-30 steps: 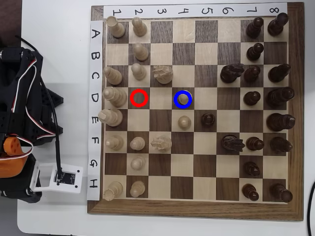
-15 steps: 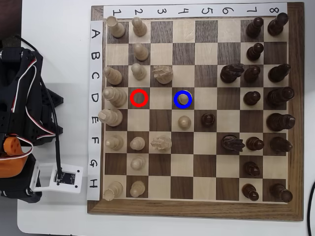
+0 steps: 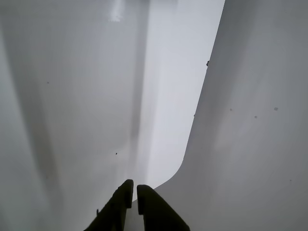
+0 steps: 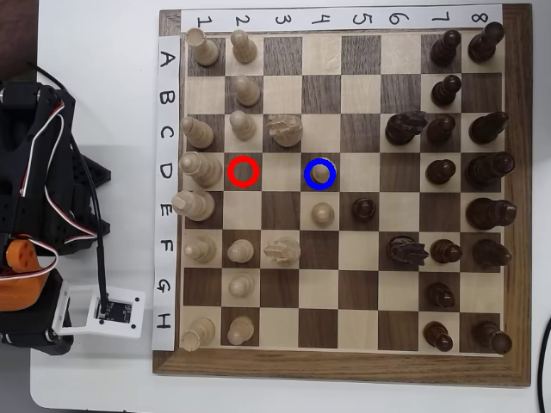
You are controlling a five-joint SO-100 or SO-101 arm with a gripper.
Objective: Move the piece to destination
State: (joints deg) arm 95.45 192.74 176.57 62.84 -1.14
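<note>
The small pale cream wooden pawn (image 4: 321, 174) stands inside the blue ring (image 4: 320, 173) on the dark brown square at row D, column 4. Just beside it on E4 stands another pale pawn (image 4: 322, 212). The red ring (image 4: 244, 171) on D2 encloses bare wood. The black arm (image 4: 34, 206) sits folded left of the wooden chessboard (image 4: 516, 215). In the wrist view, the dark gripper (image 3: 133, 195) has its fingers nearly together, empty, above the white table (image 3: 250, 144).
</note>
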